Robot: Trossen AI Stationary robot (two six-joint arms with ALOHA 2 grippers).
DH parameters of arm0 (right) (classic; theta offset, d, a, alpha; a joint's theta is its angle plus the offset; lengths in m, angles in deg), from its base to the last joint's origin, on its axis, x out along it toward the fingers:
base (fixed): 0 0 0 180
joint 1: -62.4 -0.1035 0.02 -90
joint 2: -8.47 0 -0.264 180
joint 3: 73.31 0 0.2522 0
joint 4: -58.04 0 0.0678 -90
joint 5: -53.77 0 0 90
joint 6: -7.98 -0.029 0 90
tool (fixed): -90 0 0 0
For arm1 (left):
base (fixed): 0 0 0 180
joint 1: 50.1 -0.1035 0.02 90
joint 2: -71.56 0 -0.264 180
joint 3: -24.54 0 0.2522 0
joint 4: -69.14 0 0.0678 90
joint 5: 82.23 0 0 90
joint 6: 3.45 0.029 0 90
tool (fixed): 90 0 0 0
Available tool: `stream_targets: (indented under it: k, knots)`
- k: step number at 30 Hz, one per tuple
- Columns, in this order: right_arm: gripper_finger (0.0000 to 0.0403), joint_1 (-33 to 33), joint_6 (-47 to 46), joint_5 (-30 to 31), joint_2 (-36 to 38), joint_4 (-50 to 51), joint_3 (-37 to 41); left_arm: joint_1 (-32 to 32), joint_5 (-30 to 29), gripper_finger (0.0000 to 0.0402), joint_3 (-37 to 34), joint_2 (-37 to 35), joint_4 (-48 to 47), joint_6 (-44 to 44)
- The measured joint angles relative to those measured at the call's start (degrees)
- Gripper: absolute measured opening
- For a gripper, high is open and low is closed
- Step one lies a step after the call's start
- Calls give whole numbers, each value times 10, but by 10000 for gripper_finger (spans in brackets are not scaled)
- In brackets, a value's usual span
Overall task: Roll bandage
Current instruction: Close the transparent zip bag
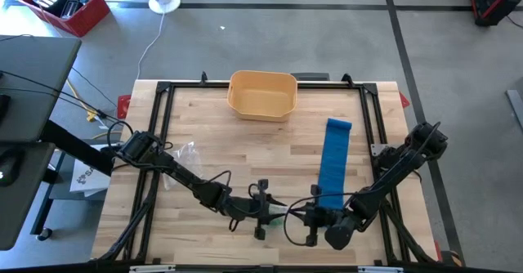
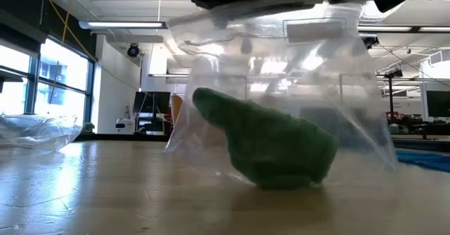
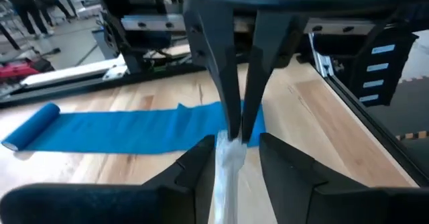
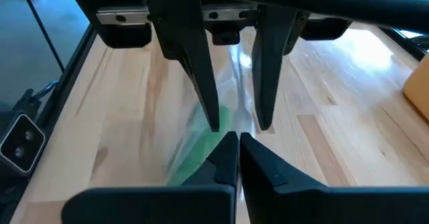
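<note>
Wooden table [image 1: 204, 126] fills the middle of the high view. Blue bandage [image 1: 335, 163] lies unrolled at right of centre, long axis running top to bottom of that frame, near end reaching down to the right gripper; in the left wrist view one end is curled into a small roll at the far left. Yellow-orange bin [image 1: 262, 94] at top centre, interior bare as far as seen.

Clear plastic bag [image 2: 271, 87] hangs at bottom centre of the high view between both grippers; low view shows a green wad [image 2: 271, 147] inside, resting on the wood. What the wad is cannot be made out. Bag top and both grippers are cut off by the upper edge of the low view.

Left gripper [image 4: 236, 125]: fingers spread, straddling the bag's top edge. Right gripper [image 3: 240, 133]: fingers pressed together, pinching the bag's edge.

A second crumpled clear bag [image 1: 184, 152] lies at left of centre, contents not discernible.
</note>
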Motion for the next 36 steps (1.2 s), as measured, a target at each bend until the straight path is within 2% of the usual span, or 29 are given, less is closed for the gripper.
stream_targets:
  k: [7,13,17,25,28,36]
  knots:
    - [0,-12,5,0,16,-11,0,6,-1,70,0,-1,-7,12]
    - [0,-19,29,1,27,-26,0,6,0,8,0,-15,-16,29]
    - [0,-18,41,2,27,-32,0,7,-1,5,0,-25,-40,27]
    - [2,-17,109,50,28,-54,0,9,-21,1,1,-32,-65,20]
    - [23,-19,143,50,38,-55,0,9,-21,1,0,-32,-73,18]
    - [127,-22,180,43,35,-42,-1,9,-21,1,0,-32,-81,2]
